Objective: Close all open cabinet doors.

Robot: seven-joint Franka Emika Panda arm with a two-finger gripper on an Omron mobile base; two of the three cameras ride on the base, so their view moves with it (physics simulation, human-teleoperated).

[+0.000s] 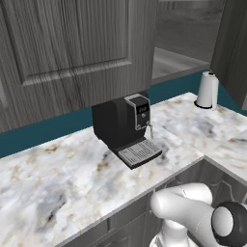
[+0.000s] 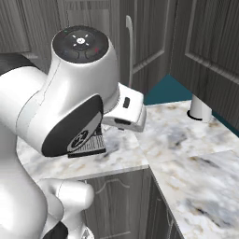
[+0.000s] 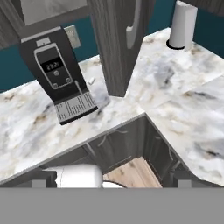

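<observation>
door [image 3: 114, 43] swung open over counter [image 3: 175, 78], above coffee machine [image 3: 57, 74] | pincer apart, empty, well short of door | risk: a low sweep clips machine or paper roll [image 3: 181, 24]; push near hinge stalls

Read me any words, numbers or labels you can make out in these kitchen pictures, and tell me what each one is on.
Coffee machine screen: a few light digits, too blurred to read.
Button below the screen: a round symbol, unreadable.
Paper towel roll, cabinet door, counter: no text.
</observation>
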